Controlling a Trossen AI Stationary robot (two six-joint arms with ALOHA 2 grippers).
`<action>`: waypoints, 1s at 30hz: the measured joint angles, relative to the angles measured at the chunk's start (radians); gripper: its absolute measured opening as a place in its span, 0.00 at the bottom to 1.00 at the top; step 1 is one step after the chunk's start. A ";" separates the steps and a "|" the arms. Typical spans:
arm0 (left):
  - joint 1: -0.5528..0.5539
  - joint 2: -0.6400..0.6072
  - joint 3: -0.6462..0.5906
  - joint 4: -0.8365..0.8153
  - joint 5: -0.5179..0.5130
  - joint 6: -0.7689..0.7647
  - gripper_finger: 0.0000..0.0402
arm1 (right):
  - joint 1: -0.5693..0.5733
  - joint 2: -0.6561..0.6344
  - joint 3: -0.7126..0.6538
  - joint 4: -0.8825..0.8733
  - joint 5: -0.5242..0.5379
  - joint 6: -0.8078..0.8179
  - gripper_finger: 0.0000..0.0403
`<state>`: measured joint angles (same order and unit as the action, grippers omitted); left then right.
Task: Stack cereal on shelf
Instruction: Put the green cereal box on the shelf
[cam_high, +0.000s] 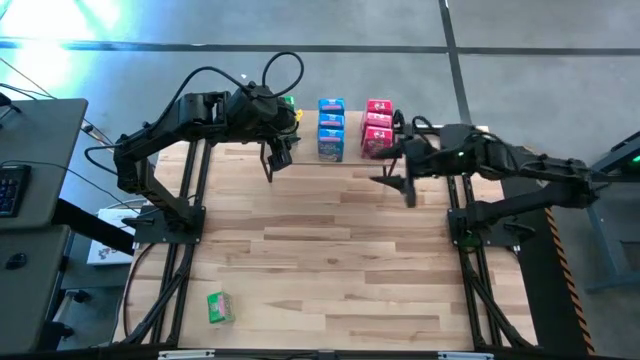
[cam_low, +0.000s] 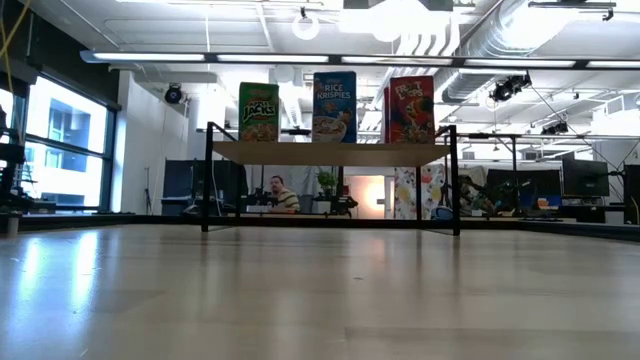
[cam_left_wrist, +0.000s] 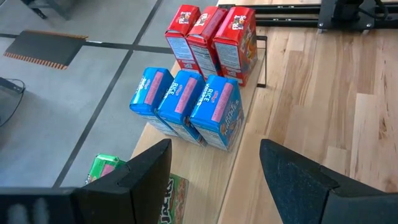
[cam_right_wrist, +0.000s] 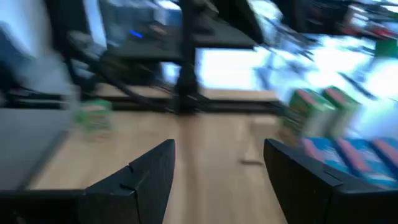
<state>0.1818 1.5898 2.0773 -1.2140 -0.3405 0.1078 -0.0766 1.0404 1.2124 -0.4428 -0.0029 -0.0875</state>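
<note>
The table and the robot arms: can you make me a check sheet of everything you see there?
Surface: pale wooden plank tabletop, mostly bare.
Job's things: three blue cardboard cereal boxes and three red cardboard cereal boxes in rows on the low wood-topped shelf; green boxes beside them; one green cardboard cereal box lying alone on the tabletop's near left.
Clutter: nothing seen.
Grippers: left tool open, empty, by the shelf; right tool open, empty.
Cables: black loops on left arm.
Surroundings: seated person behind.

Three red boxes (cam_left_wrist: 212, 38), three blue boxes (cam_left_wrist: 186, 106) with pink side panels, green boxes (cam_left_wrist: 106, 168); pale wood-grain shelf (cam_left_wrist: 214, 168) and counter (cam_high: 330, 260), black arms.
</note>
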 joint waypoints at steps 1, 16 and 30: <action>0.000 0.000 0.000 0.000 0.000 0.000 0.59 | -0.020 -0.027 -0.030 0.030 -0.071 0.000 0.59; 0.000 0.000 0.000 0.000 0.000 0.000 0.59 | -0.060 -0.580 -0.494 0.162 -0.215 0.090 0.59; 0.000 0.000 0.000 0.000 0.000 0.000 0.59 | -0.060 -0.918 -0.689 0.028 -0.130 0.102 0.59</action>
<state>0.1818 1.5898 2.0773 -1.2140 -0.3403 0.1078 -0.1368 0.1226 0.5236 -0.4149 -0.1330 0.0147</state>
